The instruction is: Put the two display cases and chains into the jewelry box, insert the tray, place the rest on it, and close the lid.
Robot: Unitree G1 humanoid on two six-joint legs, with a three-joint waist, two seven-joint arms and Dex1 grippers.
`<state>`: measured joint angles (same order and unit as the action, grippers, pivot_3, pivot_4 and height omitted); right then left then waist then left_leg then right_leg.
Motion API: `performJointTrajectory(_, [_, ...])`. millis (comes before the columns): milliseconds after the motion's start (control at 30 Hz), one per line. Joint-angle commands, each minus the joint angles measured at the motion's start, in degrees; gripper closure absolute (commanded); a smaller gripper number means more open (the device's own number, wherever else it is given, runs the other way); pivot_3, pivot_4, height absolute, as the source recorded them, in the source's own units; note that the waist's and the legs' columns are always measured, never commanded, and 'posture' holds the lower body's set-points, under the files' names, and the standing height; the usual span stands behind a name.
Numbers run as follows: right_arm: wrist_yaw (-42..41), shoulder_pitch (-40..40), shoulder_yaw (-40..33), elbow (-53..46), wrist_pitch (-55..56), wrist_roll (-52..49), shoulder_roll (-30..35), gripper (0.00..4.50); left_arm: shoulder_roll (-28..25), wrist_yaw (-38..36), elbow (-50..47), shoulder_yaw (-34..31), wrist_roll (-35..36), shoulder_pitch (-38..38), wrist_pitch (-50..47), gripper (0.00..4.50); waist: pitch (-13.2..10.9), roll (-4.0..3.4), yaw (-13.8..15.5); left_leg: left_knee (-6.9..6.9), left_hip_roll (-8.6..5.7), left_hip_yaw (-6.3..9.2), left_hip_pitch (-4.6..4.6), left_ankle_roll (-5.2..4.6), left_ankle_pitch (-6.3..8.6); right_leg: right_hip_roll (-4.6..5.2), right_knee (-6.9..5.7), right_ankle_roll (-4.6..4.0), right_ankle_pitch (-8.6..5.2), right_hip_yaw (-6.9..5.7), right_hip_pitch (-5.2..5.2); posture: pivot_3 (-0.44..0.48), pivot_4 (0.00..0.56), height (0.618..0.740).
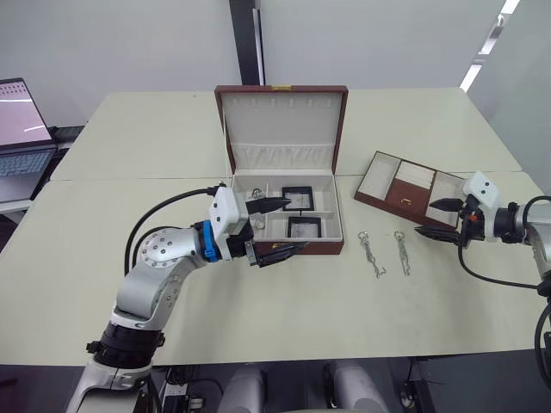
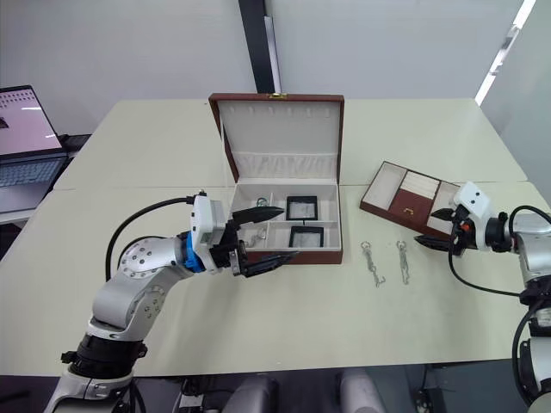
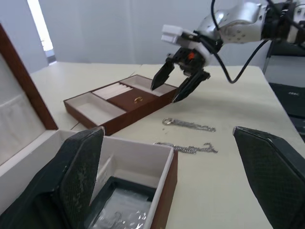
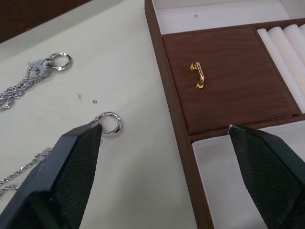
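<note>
Left eye view showed both black-framed display cases (image 1: pixel 298 199) inside the reddish-brown wooden jewelry box (image 1: pixel 284 211); two silver chains (image 1: pixel 371 254) lay on the counter (image 1: pixel 258 310). Both tools, left (image 1: pixel 277 228) and right (image 1: pixel 437 218), gaped empty. The tray likely came next.

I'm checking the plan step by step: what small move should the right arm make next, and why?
Probably bring the right gripper over the tray's near edge and close it there. Its jaws are open and empty beside the tray, both display cases already lie in the jewelry box, and two chains remain on the table.
</note>
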<state>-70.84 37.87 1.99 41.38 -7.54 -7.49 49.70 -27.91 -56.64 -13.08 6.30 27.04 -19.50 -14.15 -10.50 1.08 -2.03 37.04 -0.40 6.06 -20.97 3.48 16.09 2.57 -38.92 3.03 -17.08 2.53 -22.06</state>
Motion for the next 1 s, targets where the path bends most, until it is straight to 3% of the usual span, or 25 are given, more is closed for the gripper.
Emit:
performJointTrajectory(33, [0.34,2.22,0.15,4.61,3.52,1.98,-0.31,0.02,1.19,-0.13,0.16,0.48,-0.84,-0.10,2.21,0.00,0.00,0.00,0.00,0.00,0.00,0.00,0.00,0.00,0.00,0.00,0.00,0.00,0.00,0.00,0.00,0.000,0.150,0.740])
performJointTrajectory(167, [0.98,3.77,-0.04,8.83,5.92,3.12,-1.44,0.19,2.14,-0.20,0.70,0.78,-1.67,0.39,3.39,0.00,0.00,0.00,0.02,0.02,-0.01,-0.02,0.00,0.01,0.00,0.01,0.00,0.00,0.00,0.02,0.00,0.000,0.150,0.740])
performJointTrajectory(400, [2.08,5.73,-0.39,12.72,8.70,4.33,-2.34,2.31,2.69,-0.35,0.67,0.92,-2.18,0.98,4.28,0.00,0.00,0.00,0.07,0.02,-0.01,-0.01,0.00,0.01,-0.01,0.01,0.00,0.00,0.00,0.02,0.00,0.000,0.150,0.740])
performJointTrajectory(700, [2.25,5.88,-0.67,14.15,10.00,4.40,-2.04,4.40,2.85,-0.61,1.14,1.04,-2.32,0.71,4.66,0.00,0.00,0.00,0.08,0.01,-0.02,-0.01,0.00,0.01,-0.01,0.02,-0.01,0.00,0.00,0.02,0.00,0.000,0.150,0.740])
performJointTrajectory(1000, [1.71,5.73,-1.99,13.35,9.29,3.06,-1.74,4.47,3.20,-0.62,2.62,0.93,-2.58,-0.55,5.22,0.00,0.00,0.00,0.08,0.02,-0.02,-0.01,0.00,0.01,-0.01,0.02,-0.01,0.00,0.00,0.02,0.00,0.000,0.150,0.740])
